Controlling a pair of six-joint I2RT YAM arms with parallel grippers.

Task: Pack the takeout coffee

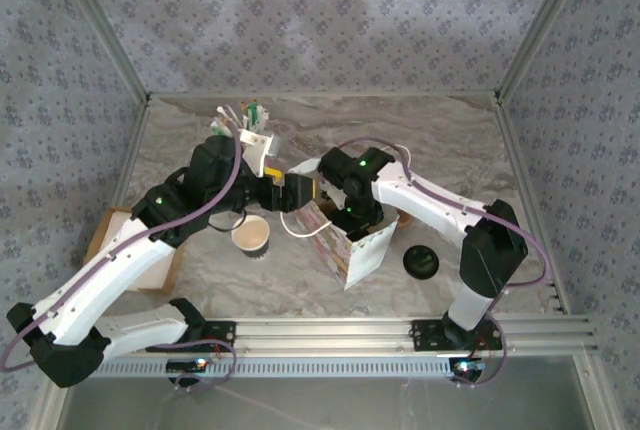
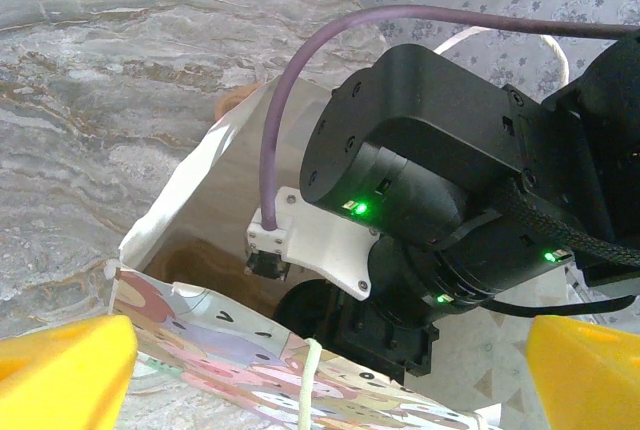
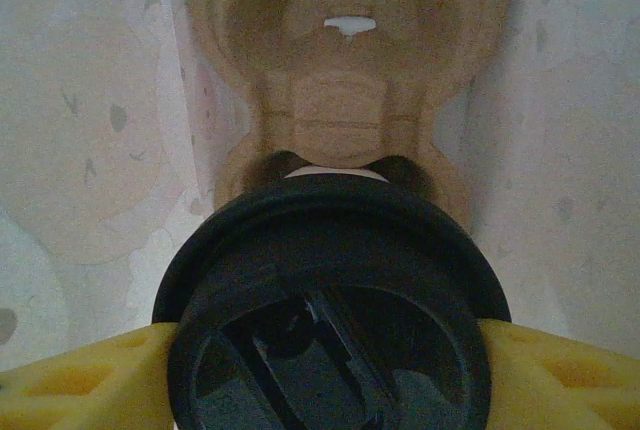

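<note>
Getting from the top camera what neither wrist gives: a white patterned paper bag [image 1: 368,255] standing just toward 5 o'clock of the grey marble table's [image 1: 450,140] middle, the right arm's black wrist dipping into its mouth, an open tan paper cup [image 1: 251,236] at the bag's 9 o'clock and a loose round black lid [image 1: 421,261] at its 3 o'clock, both apart from it. Finding through the right wrist camera the bag's inside: a paper cup with a black plastic lid [image 3: 330,330] sitting between pale bag walls, a brown moulded-pulp carrier [image 3: 350,100] lying beyond it at 12 o'clock. Opening the right gripper [image 3: 325,375] around that cup, yellow fingers [image 3: 80,380] lying against it at 9 and 3 o'clock under the lid's rim. Leaving little room there, walls crowding both sides. Holding the left gripper [image 2: 325,370] spread wide, touching nothing, just outside the bag's printed rim at its 10 o'clock. Offering open tabletop toward 12 and 1 o'clock, with a small white holder of thin sticks [image 1: 245,125] at 11 o'clock and a flat brown cardboard box [image 1: 105,235] at the 9 o'clock edge.
</note>
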